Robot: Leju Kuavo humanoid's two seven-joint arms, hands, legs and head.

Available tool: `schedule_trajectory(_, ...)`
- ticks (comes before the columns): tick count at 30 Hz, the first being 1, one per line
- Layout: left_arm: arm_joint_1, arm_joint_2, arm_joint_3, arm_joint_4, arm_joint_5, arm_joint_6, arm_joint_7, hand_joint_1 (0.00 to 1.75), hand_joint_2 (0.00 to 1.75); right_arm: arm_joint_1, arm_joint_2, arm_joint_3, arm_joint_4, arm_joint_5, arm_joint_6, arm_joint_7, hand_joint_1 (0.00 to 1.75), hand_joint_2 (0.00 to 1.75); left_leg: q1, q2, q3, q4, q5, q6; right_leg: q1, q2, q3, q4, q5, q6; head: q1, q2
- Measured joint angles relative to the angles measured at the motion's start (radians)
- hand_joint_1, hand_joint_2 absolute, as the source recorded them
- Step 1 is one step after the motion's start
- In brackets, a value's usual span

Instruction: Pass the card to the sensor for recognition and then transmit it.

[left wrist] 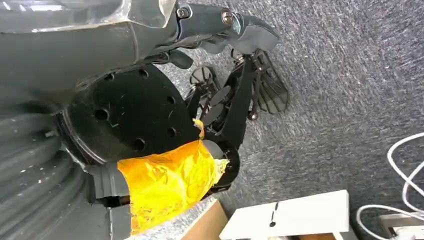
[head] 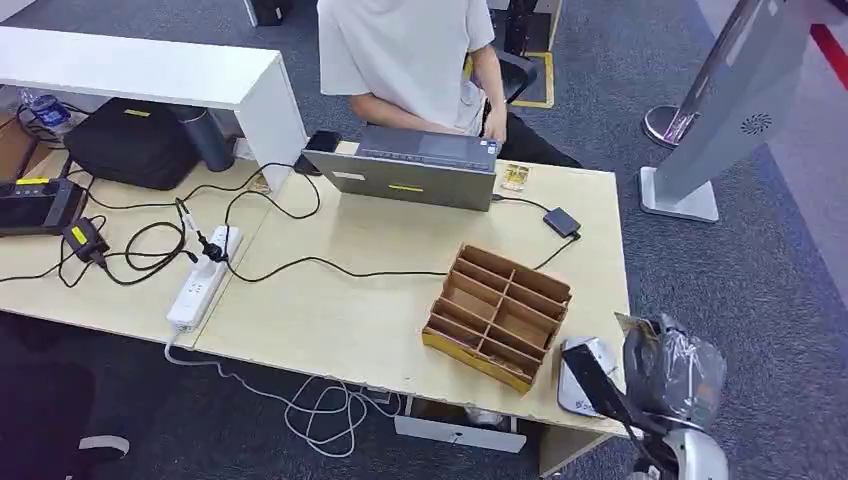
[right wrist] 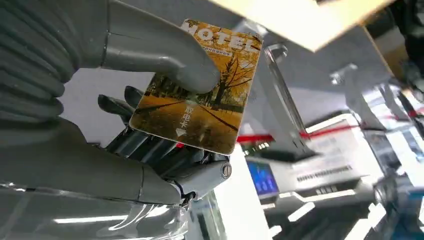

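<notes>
The right hand [right wrist: 150, 130] pinches a glossy rectangular card [right wrist: 200, 87] between its grey thumb and dark fingers, the printed face showing golden autumn trees and the word "HOTEL" along the short edge farthest from the wrist. It is held off the tabletop's [head: 330, 310] corner, near a white sensor [head: 585, 375] beside a wooden divider tray [head: 497, 315]. The left hand [left wrist: 225, 107] hangs over grey carpet with fingers loosely spread, holding nothing.

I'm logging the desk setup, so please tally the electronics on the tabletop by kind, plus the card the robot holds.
Grey open laptop: 1
White power strip: 1
Small black boxes on cables: 2
White oval sensor pad: 1
Autumn-photo hotel card, held in the right hand: 1
Total: 6
</notes>
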Motion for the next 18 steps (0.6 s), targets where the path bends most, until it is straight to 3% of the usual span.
schedule_trajectory(10, 0.001, 0.002, -0.004, 0.000, -0.023, 0.003, -0.003, 0.00, 1.75, -0.230, -0.072, 0.059, -0.006, 0.025, 0.078, 0.058, 1.75, 1.75, 0.000, 0.000, -0.002, 0.000, 0.003, 0.001, 0.000, 0.000, -0.001, 0.000, 0.003, 0.000, 0.000, 0.000)
schedule_trajectory(18, 0.000, 0.008, -0.006, 0.000, -0.031, 0.010, 0.000, 0.00, 1.75, -0.381, -0.100, 0.079, 0.148, 0.044, 0.120, 0.134, 1.75, 1.75, 0.000, 0.000, -0.002, 0.000, 0.005, 0.000, 0.000, 0.000, -0.001, 0.000, 0.004, 0.001, 0.000, 0.000)
